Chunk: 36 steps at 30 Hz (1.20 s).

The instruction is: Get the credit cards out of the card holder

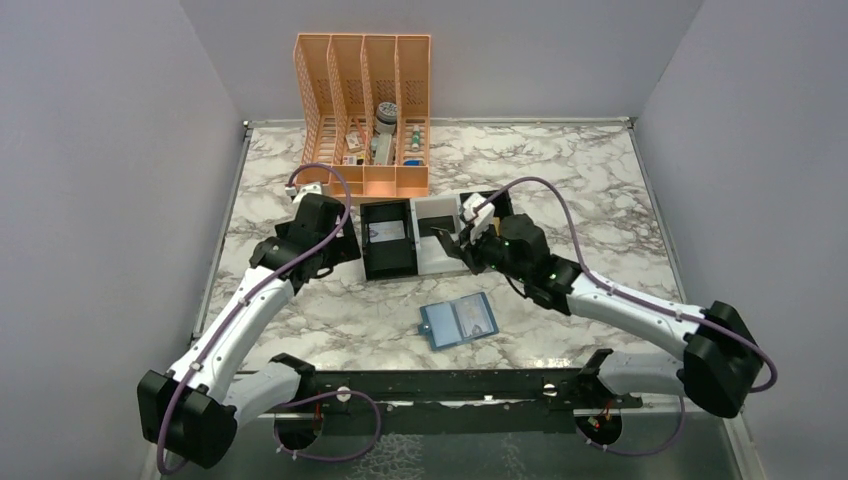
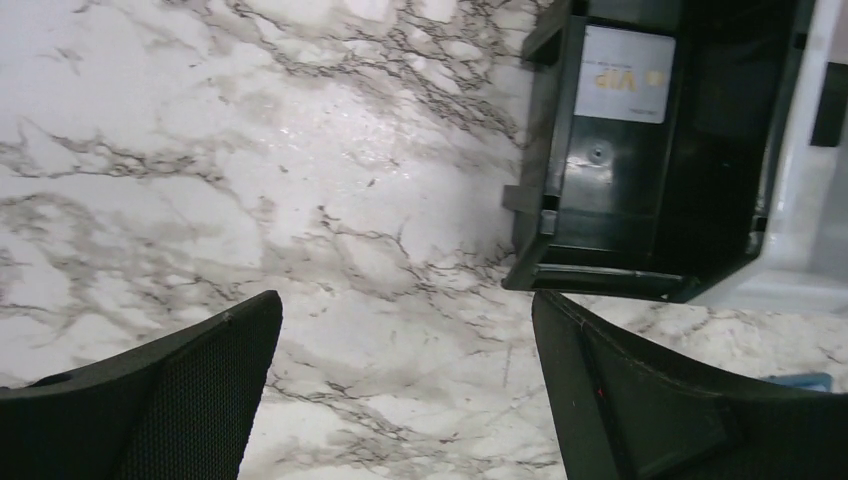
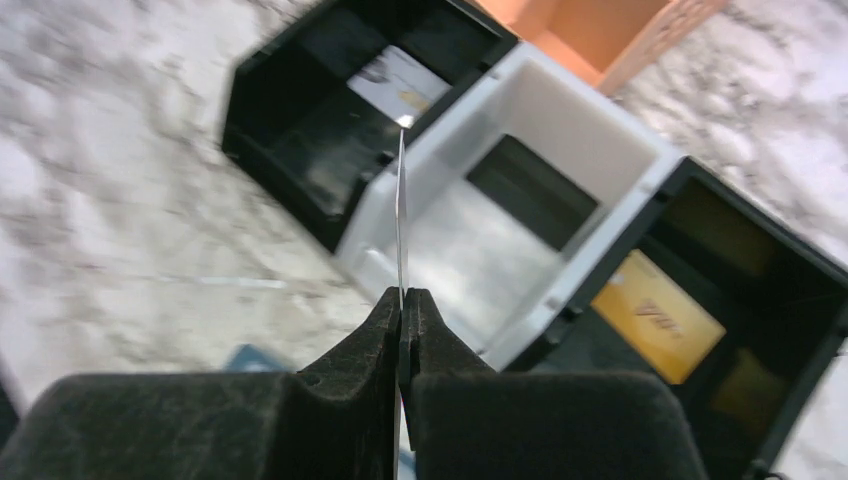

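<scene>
The light-blue card holder [image 1: 458,321] lies open and flat on the marble table, near the front centre. A corner of it shows in the left wrist view [image 2: 800,381] and in the right wrist view [image 3: 250,357]. My right gripper [image 1: 457,242] is shut on a thin credit card [image 3: 401,210], seen edge-on, and holds it over the tray's white middle compartment [image 3: 560,135]. My left gripper [image 2: 405,330] is open and empty, well above bare marble just left of the tray's black left compartment [image 2: 640,200].
The three-compartment tray [image 1: 418,262] holds a white card [image 3: 398,85] in the left part, a black card [image 3: 530,190] in the middle and a yellow card [image 3: 655,315] in the right. An orange file rack [image 1: 365,105] stands behind it.
</scene>
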{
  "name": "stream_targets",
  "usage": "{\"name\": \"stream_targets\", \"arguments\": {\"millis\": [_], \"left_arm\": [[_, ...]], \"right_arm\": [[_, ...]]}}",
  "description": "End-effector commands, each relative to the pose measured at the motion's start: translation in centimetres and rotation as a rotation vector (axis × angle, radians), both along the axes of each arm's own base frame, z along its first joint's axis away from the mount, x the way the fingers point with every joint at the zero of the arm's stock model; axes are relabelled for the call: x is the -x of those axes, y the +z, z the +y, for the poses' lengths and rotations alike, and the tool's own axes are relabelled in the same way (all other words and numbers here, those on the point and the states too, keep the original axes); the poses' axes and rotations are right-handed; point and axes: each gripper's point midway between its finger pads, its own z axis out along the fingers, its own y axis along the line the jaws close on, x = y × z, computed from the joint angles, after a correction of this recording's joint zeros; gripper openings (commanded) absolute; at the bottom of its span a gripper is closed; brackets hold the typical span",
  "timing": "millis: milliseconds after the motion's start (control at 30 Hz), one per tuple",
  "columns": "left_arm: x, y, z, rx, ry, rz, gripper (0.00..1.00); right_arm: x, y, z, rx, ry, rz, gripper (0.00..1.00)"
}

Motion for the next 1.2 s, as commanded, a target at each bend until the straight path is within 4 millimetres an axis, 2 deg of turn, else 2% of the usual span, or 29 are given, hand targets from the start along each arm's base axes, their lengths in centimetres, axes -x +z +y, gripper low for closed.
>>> {"name": "stream_targets", "arguments": {"millis": [0,133,200,333,600,733,1000,1167], "left_arm": [[0.3,0.4,3.5,-0.164,0.037,-0.019,0.99],[0.2,0.0,4.6,-0.212,0.049,-0.082,0.99],[0.1,0.7,4.4,-0.194,0.054,-0.104,0.99],[-0.2,0.8,4.4,-0.191,0.053,-0.129,0.99],[-0.7,0.2,4.3,-0.212,0.042,-0.100,0.99],[-0.6,0.6,4.5,-0.214,0.051,-0.114,0.99],[-0.5,1.1,5.1,-0.221,0.076,-0.136,0.99],[-0.5,1.0,5.2,-0.222,0.083,-0.131,0.99]], "right_arm": [[-4.7,0.6,-1.3,0.244,-0.052,-0.304,0.01],[-6.3,0.2,-1.0,0.382,0.001,-0.444,0.01],[-7.0,-0.5,-0.7,0.451,0.030,-0.481,0.01],[-8.4,-2.6,0.3,0.579,0.098,-0.513,0.01],[-11.3,-5.3,2.1,0.717,0.154,-0.559,0.01],[-12.8,-5.8,2.5,0.771,0.141,-0.581,0.01],[-13.8,-8.3,3.3,0.820,0.194,-0.562,0.01],[-14.2,-10.0,3.1,0.862,0.206,-0.535,0.01]]}}
